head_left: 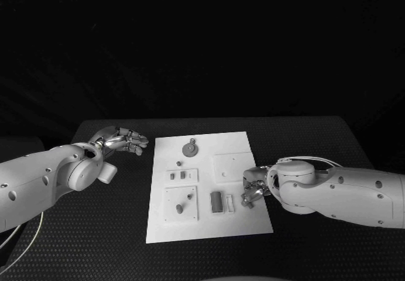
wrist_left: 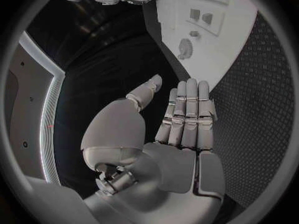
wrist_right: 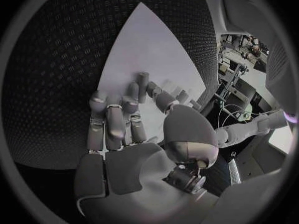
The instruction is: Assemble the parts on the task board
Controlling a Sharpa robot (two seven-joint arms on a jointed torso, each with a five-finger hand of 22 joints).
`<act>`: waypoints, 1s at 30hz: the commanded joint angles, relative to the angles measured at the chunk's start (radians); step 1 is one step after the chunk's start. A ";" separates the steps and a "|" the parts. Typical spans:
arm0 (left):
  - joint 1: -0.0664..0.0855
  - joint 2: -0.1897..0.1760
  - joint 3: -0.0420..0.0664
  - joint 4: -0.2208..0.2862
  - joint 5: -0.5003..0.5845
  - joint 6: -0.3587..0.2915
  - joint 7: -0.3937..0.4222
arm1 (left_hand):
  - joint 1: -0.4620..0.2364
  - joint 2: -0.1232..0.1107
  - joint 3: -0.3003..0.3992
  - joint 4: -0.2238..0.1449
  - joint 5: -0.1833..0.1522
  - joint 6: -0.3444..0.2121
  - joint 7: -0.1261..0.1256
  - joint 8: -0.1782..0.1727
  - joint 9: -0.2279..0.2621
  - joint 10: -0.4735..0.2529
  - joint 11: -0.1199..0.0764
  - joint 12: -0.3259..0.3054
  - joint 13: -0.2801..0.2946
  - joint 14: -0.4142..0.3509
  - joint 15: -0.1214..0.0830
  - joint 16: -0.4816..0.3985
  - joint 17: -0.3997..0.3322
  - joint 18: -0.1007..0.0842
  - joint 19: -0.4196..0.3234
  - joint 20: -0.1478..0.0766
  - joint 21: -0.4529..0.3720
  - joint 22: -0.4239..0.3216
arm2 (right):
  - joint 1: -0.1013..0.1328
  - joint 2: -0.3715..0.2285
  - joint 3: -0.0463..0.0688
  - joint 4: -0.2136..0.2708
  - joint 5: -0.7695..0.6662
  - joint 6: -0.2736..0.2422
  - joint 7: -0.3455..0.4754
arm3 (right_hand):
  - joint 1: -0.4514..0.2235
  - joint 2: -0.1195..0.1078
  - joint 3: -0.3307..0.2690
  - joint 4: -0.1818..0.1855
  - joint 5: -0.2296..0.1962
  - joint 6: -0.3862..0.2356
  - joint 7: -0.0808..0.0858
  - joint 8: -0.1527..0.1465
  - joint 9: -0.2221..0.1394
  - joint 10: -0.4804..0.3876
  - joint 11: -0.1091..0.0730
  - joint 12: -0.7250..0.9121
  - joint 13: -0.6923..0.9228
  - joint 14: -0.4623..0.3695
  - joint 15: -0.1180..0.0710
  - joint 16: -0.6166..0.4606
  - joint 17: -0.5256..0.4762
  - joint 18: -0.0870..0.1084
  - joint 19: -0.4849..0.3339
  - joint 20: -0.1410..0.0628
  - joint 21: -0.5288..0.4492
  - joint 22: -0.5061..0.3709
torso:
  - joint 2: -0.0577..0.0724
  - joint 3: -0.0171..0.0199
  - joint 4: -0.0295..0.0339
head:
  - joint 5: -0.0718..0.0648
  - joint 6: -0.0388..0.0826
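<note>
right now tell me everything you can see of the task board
The task board is a flat white rectangular plate lying on the black table, between the two hands. Its surface carries raised square panels and recesses, a round disc-shaped part near its far end, small parts on the left-side panels and a long dark part mid-board. The right hand sits over its right edge; the left hand hangs apart from it.

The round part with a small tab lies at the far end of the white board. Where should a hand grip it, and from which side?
Judging by its shape, grip the round part across its rim, coming straight down from above: it seems to lie flat on the task board, with bare board around it. The left hand hovers closest and holds nothing.
</note>
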 commanded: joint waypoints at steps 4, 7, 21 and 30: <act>0.000 0.000 0.001 0.002 0.005 0.007 0.012 | -0.011 0.001 -0.005 0.003 0.003 0.001 0.005 0.001 -0.002 0.000 -0.004 0.003 -0.001 0.006 0.002 -0.003 0.002 0.011 0.009 0.001 -0.004 0.002 | -0.022 0.001 -0.017 -0.012 0.208 -0.069 0.017 | 0.041 0.046 0.042 -0.023 0.005 -0.002 0.012 -0.155 -0.121 0.014 -0.001 0.006 0.001 0.015 -0.007 0.006 0.015 0.031 0.005 0.001 0.011 0.019 | 0.000 0.0004 -0.0003 | 0.002 -0.001; 0.000 0.001 0.001 0.002 0.005 0.007 0.012 | -0.011 0.001 -0.005 0.003 0.003 0.001 0.005 0.001 -0.002 0.000 -0.004 0.003 -0.001 0.006 0.002 -0.003 0.002 0.011 0.009 0.001 -0.004 0.002 | -0.021 -0.003 -0.017 -0.007 0.275 -0.117 0.022 | 0.040 0.045 0.042 -0.023 0.005 -0.001 0.012 -0.154 -0.121 0.015 -0.001 0.007 0.001 0.015 -0.007 0.006 0.015 0.031 0.006 0.001 0.011 0.019 | 0.000 0.0003 -0.0006 | 0.002 -0.001; 0.000 0.000 0.001 0.002 0.005 0.007 0.011 | -0.009 0.000 -0.005 0.001 0.004 0.001 0.004 0.001 -0.002 0.000 -0.004 0.003 -0.001 0.007 0.001 -0.004 0.004 0.011 0.009 0.001 -0.004 0.003 | -0.014 -0.014 -0.016 0.028 0.441 -0.197 0.030 | 0.034 0.039 0.049 -0.024 0.004 0.009 0.008 -0.148 -0.122 0.022 -0.005 0.012 0.002 0.024 -0.010 0.008 0.021 0.031 0.011 -0.001 0.017 0.018 | 0.000 0.0008 -0.0006 | 0.005 -0.001; 0.000 0.001 0.000 0.003 0.004 0.011 0.010 | -0.009 0.000 -0.005 0.001 0.005 0.002 0.004 0.002 -0.002 0.000 -0.004 0.003 -0.002 0.007 0.002 -0.004 0.004 0.011 0.009 0.001 -0.005 0.003 | -0.013 -0.007 -0.016 0.033 0.450 -0.195 0.028 | 0.033 0.038 0.051 -0.024 0.004 0.009 0.007 -0.147 -0.122 0.023 -0.006 0.012 0.002 0.025 -0.010 0.008 0.021 0.031 0.012 -0.002 0.017 0.018 | 0.000 0.0006 -0.0005 | 0.006 -0.003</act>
